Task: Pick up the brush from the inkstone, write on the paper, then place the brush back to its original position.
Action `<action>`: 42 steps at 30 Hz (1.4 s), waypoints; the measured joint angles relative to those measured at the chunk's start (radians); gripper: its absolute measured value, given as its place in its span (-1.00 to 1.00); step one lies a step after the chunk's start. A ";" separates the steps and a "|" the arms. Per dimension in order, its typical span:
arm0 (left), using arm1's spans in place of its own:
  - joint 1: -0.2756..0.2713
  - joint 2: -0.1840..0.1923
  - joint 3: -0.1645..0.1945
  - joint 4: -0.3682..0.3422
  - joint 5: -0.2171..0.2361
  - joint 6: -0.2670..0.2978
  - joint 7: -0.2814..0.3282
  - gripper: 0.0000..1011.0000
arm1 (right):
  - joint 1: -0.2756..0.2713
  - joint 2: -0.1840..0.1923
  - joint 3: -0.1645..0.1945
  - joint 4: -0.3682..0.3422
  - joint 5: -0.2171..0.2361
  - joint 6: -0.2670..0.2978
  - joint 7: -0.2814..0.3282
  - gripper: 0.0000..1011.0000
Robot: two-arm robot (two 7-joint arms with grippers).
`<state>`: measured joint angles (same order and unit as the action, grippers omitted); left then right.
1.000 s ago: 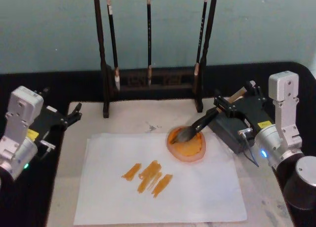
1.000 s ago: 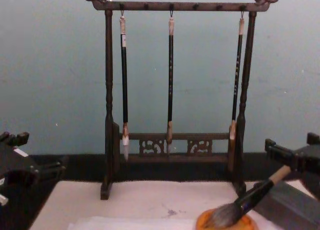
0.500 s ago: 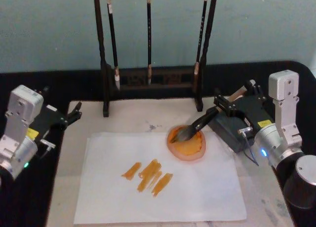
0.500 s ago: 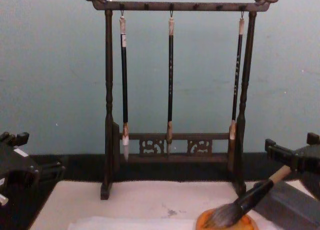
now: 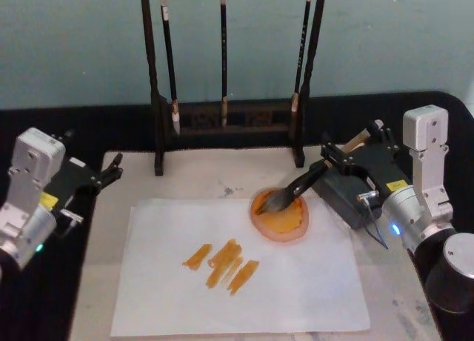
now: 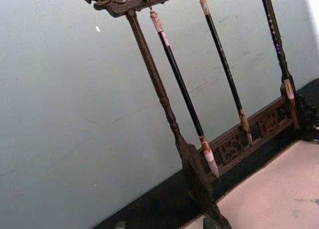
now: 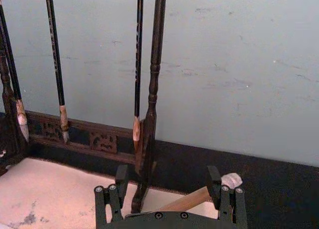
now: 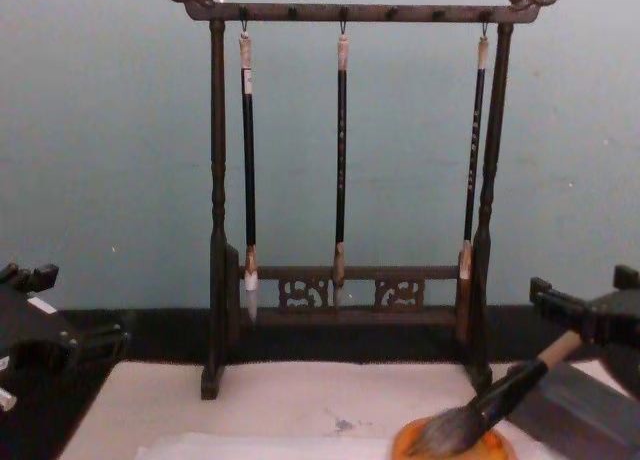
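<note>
Three thin black-shafted brushes (image 5: 223, 55) hang from a dark wooden rack (image 8: 345, 12) at the back of the desk (image 5: 200, 174). In front of it, the paper (image 5: 296, 289) lies flat on a cream mat, carrying several orange strokes (image 5: 222, 265) near its middle. The inkstone (image 5: 280, 216) sits at the paper's far edge, right of centre. The brush (image 5: 307, 183) leans with its bristles resting in the inkstone and its tan handle slanting up and to the right.

The right gripper (image 5: 354, 150) is at the upper part of that handle; in the right wrist view its fingers (image 7: 113, 199) stand spread on either side of the handle, wider than it and not pressing it. The left gripper (image 5: 109, 170) is parked over the left edge of the desk, well apart from the paper, fingers spread wide.
</note>
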<state>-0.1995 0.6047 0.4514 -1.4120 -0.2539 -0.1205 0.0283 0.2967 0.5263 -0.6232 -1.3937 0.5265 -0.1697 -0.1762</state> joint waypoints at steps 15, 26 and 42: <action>0.000 0.000 0.000 0.000 0.000 0.000 0.000 1.00 | 0.000 0.000 0.000 0.000 0.000 0.000 0.000 0.98; 0.000 0.000 0.000 0.000 0.000 0.000 0.000 1.00 | 0.000 0.000 0.000 0.000 0.000 0.000 0.000 0.98; 0.000 0.000 0.000 0.000 0.000 0.000 0.000 1.00 | 0.000 0.000 0.000 0.000 0.000 0.000 0.000 0.98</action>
<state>-0.1995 0.6047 0.4514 -1.4120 -0.2539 -0.1205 0.0283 0.2967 0.5263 -0.6232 -1.3937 0.5264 -0.1698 -0.1762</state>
